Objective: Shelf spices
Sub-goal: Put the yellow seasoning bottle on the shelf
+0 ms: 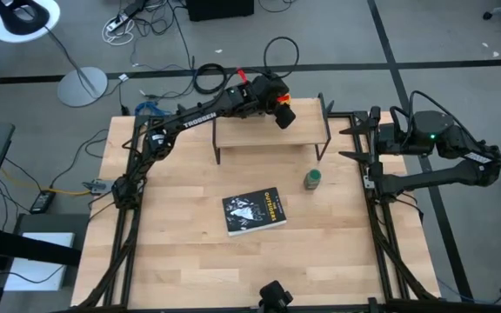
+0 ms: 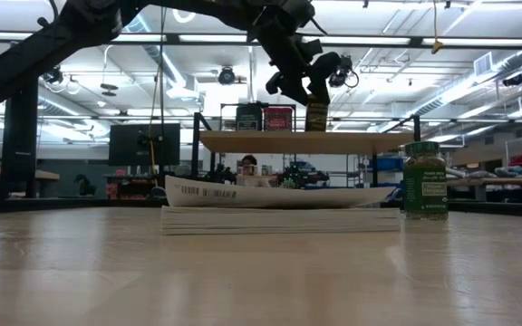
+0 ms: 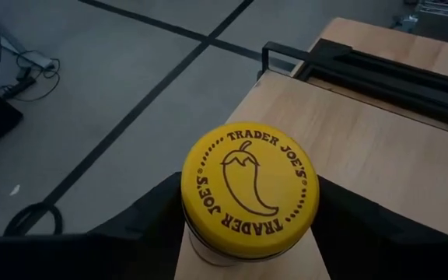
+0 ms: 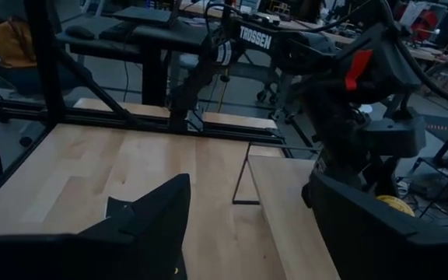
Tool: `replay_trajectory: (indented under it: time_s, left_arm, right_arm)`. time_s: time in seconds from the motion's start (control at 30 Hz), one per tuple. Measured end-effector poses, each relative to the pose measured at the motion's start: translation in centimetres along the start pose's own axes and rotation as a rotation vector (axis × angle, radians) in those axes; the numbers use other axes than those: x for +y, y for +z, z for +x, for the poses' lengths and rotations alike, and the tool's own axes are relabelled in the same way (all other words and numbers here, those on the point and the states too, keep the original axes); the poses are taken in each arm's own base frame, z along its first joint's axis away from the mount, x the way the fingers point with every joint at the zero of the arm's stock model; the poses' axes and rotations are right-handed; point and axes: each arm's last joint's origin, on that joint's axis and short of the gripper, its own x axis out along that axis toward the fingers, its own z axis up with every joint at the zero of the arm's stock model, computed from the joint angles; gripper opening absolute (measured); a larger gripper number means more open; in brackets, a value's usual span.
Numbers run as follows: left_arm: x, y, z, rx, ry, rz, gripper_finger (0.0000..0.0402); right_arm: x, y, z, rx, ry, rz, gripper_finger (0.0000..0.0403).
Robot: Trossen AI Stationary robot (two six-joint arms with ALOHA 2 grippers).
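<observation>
My left gripper [image 1: 283,114] reaches over the far edge of the shelf [image 1: 272,132], a light-wood plank on thin black legs, and is shut on the yellow-topped jar [image 3: 249,190]. In the low view the dark tin [image 2: 248,118] and the red tin [image 2: 279,118] are in the room behind the shelf. The green-topped jar [image 1: 313,179] stands on the tabletop near the shelf's right legs. No pale little jar shows. My right gripper [image 4: 247,241] waits open at the table's right edge. My left gripper pinches the yellow-topped jar's body just under its lid [image 3: 208,249] between the two fingers [image 3: 142,225], one on each side. It comes from above, slanting down. The jar stands upright with its base at plank level [image 2: 316,129]; whether it rests there I cannot tell.
A flat black book [image 1: 255,211] lies on the tabletop in front of the shelf, between it and the near edge. Black metal frame rails [image 1: 368,156] run along the table's left and right sides. Bare wood [image 1: 190,200] shows left of the book.
</observation>
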Motion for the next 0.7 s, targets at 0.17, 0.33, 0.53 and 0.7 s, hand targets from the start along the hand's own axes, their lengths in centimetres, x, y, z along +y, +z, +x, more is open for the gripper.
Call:
replay_trajectory:
  time_s: [0.17,0.33,0.53,0.7]
  left_arm:
    - [-0.14,0.00,-0.01,-0.001,-0.004,0.005,0.0255]
    - [-0.45,-0.01,-0.08,-0.003,-0.010,0.011,0.0268]
    - [-0.50,0.05,-0.05,-0.010,-0.012,0.010,0.0270]
    - [-0.32,0.71,-0.98,-0.042,-0.014,0.003,0.0271]
  right_arm:
    - [0.00,-0.01,0.00,0.000,0.000,-0.001,0.0262]
    - [0.00,0.00,-0.01,-0.001,0.000,-0.001,0.0263]
    - [0.00,-0.01,-0.01,0.001,0.000,0.000,0.0260]
    - [0.00,-0.02,-0.01,0.002,0.000,0.000,0.0259]
